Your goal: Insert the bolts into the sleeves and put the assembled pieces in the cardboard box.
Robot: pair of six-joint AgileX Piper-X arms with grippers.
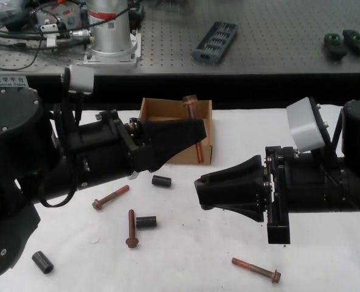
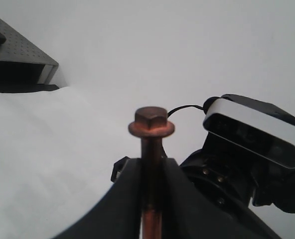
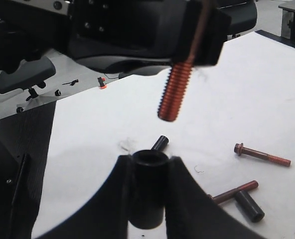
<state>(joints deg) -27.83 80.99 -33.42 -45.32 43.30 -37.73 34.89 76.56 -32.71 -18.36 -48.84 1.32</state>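
left gripper (image 2: 151,167) clamps the stiff bolt (image 2: 151,124) by its shank, thread free; right gripper (image 3: 147,164) grips the small rigid sleeve (image 3: 148,199) by its sides; both probably slippery.

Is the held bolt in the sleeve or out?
Out: the bolt has its threaded tip apart from the open mouth of the sleeve. The left gripper holds the bolt, the right gripper the sleeve.
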